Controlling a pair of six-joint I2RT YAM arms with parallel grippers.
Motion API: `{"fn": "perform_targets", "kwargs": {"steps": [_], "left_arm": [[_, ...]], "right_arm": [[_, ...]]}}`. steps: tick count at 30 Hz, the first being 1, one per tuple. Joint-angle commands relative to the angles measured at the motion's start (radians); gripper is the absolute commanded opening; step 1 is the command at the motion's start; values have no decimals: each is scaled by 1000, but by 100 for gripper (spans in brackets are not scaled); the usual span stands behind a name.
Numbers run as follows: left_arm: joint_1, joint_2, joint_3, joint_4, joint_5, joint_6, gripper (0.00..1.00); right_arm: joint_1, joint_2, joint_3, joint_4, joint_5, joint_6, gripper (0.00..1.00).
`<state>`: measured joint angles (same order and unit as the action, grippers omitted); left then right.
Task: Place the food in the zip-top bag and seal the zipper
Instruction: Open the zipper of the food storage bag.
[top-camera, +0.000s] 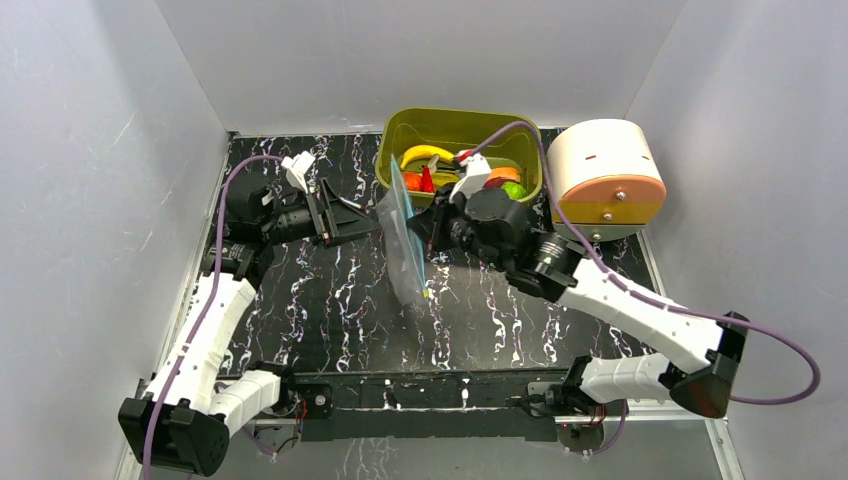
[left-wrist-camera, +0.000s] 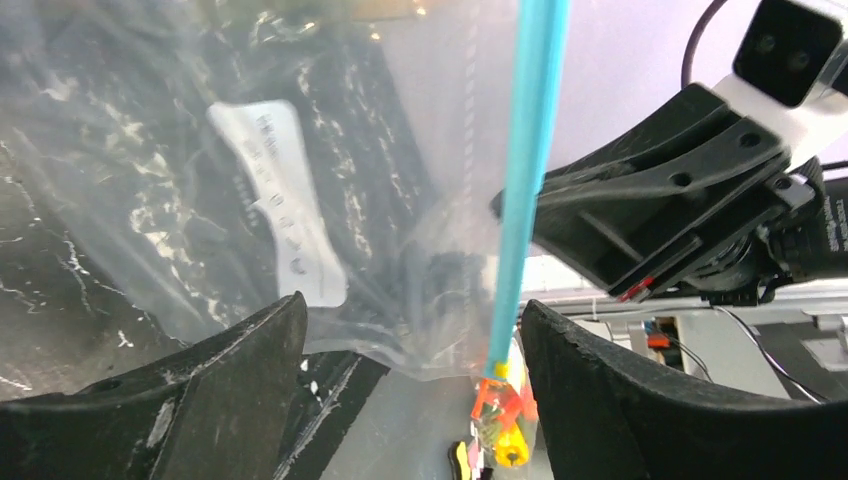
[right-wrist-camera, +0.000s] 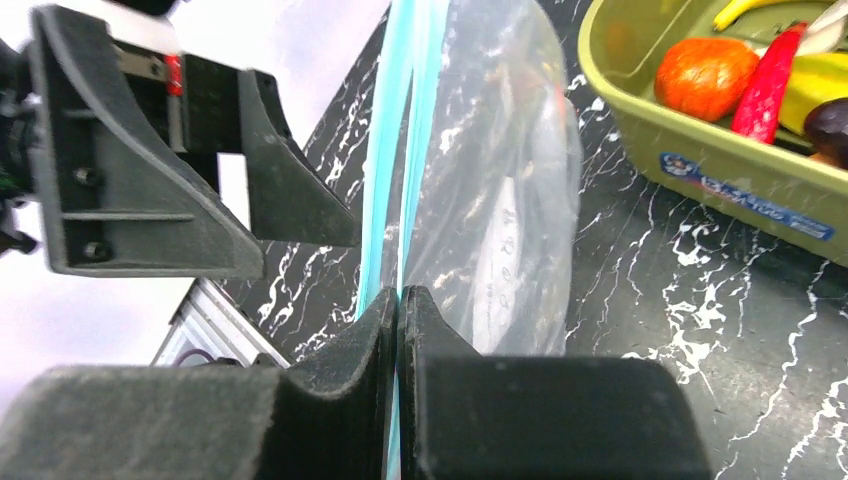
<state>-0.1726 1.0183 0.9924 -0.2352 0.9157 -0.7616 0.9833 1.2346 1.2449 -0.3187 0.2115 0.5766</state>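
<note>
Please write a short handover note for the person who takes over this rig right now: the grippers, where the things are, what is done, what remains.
Right gripper: jaws shut on the zipper edge, holding the zip-top bag upright.
Left gripper: jaws open with the bag just beyond them, not gripped.
Food: in the olive-green tub; none seen in the bag.
Done: bag picked up.
Left: open the mouth, load the food, seal the zipper.

zip-top bag (top-camera: 408, 262): clear, upright, seemingly empty | zipper (left-wrist-camera: 525, 150): teal | food (top-camera: 428, 155): in tub (right-wrist-camera: 700, 160)
</note>
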Motion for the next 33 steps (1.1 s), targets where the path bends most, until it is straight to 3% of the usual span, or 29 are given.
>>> {"fn": "perform_targets", "kwargs": {"steps": [1,10,19,33], "left_arm": [[-1,-27,-50,156,114,-115,78],[-1,-39,-62,-52,27,60,86],[-1,-22,-57,-261,-209,216,87],[0,50,-102,-196,-185,216,73]], "right_arm": [[6,-48,66,-43,32,-15,0],[6,80,-83,117,-77,158,0],[5,162,-122,272,-141,230,0],[6,172,-128,308,-156,238,0]]}}
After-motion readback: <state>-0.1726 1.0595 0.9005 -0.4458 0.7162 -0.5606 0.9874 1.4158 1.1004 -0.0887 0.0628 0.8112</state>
